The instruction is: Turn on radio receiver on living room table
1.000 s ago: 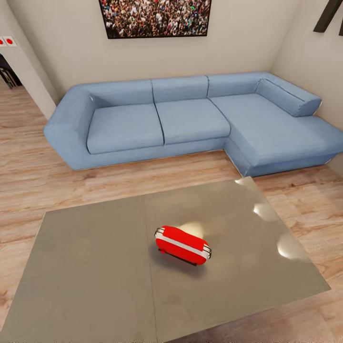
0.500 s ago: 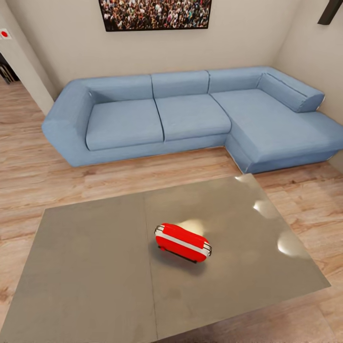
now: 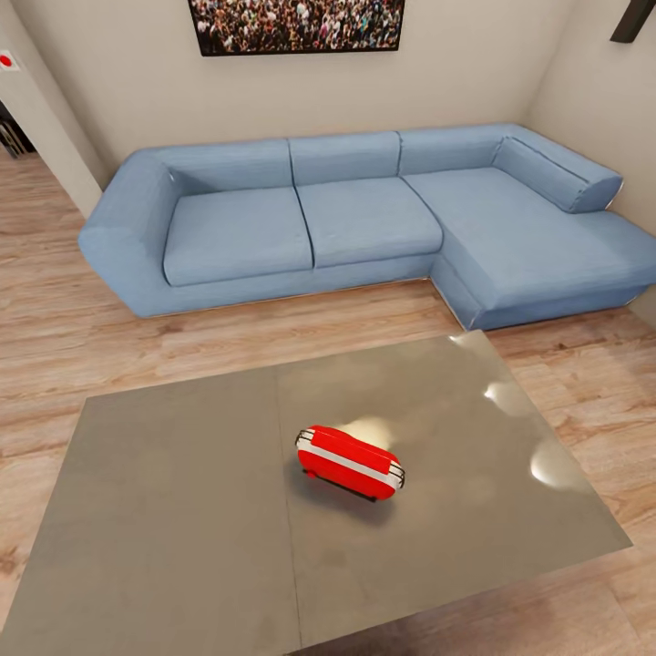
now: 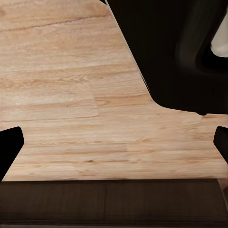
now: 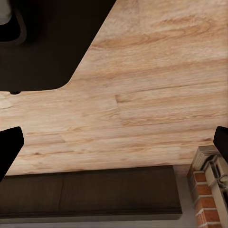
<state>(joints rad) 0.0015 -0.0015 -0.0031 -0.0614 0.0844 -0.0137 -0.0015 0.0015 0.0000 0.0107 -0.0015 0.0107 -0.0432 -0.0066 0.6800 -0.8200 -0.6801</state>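
a big blue l-shaped sofa [image 3: 364, 219] is sitting on the light wood floor [image 3: 55, 310] against the beige wall, with a crowd picture [image 3: 296, 25] hanging above its back cushions.

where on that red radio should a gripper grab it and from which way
Probably across the narrow body of the radio receiver, coming from above. It lies on the table with its long side slanting, white trim along it, so fingers would straddle the short width. Its thin handle looks too slight to trust.
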